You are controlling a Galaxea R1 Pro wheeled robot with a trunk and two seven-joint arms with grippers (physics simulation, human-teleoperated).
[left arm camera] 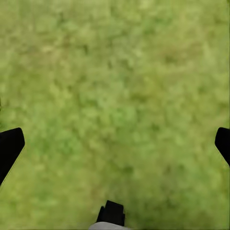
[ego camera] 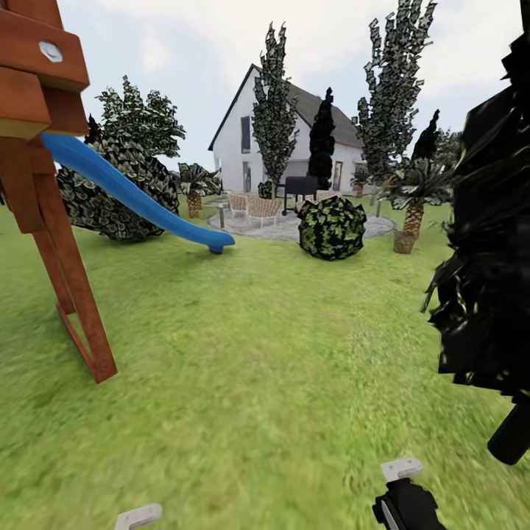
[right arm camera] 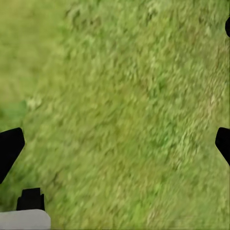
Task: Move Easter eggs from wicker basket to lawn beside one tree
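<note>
My left gripper hung over bare lawn, fingers spread wide, nothing between them. My right gripper was likewise spread and empty above the grass. In the head view, a wooden play frame with a blue slide stood at left, and a near-black conifer close at right. Farther off sat a round bush, then the wicker basket beside a short palm. 2 slim trees rose before a white house
</note>
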